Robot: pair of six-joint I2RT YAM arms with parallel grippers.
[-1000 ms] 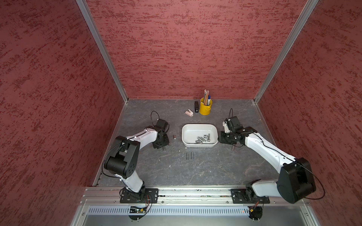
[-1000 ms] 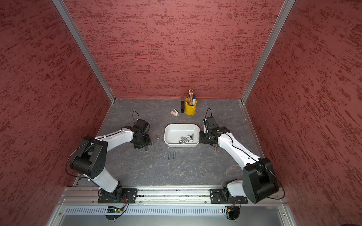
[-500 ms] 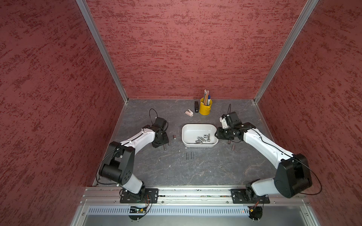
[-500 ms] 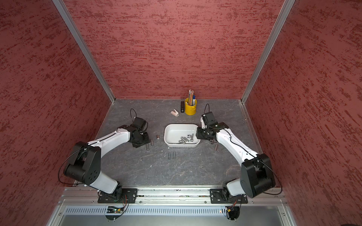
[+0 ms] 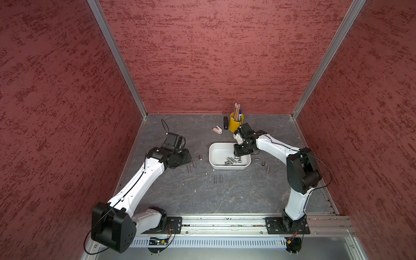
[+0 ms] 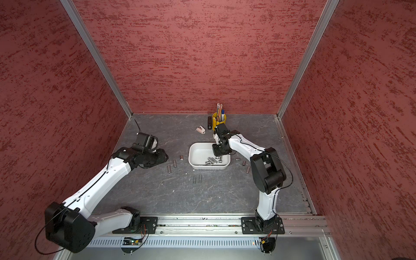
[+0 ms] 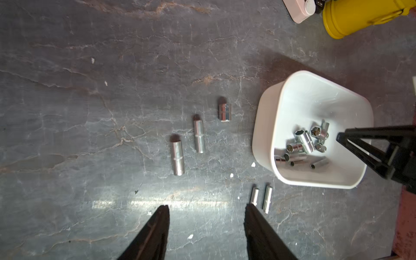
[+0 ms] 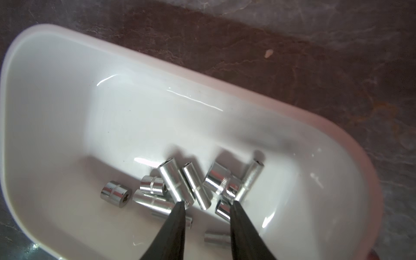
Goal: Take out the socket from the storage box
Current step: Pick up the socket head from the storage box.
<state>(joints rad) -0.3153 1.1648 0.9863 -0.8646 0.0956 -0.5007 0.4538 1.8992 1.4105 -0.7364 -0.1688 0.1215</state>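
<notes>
The white storage box (image 5: 211, 155) (image 6: 191, 155) sits mid-table and holds several chrome sockets (image 5: 231, 160) (image 8: 175, 184) piled toward one end. My right gripper (image 5: 238, 155) (image 8: 207, 204) hangs inside the box just over that pile. It is open, with its fingertips (image 8: 180, 206) straddling the pile and nothing clamped. My left gripper (image 5: 188, 155) (image 7: 207, 208) is left of the box, above bare table. It is open and empty. The box (image 7: 258, 139) and the right gripper's black fingers (image 7: 382, 153) also show in the left wrist view.
Loose sockets lie on the table: three left of the box (image 5: 194, 163) (image 7: 177, 157), two in front (image 5: 218, 179) (image 7: 261, 198), three to its right (image 5: 263, 162). A yellow pen cup (image 5: 234, 125), a black stapler (image 5: 225, 122) and a small pink object (image 5: 217, 130) stand behind the box.
My right gripper has swung from the table right of the box to over the sockets inside it. My left gripper has opened and lifted off the table.
</notes>
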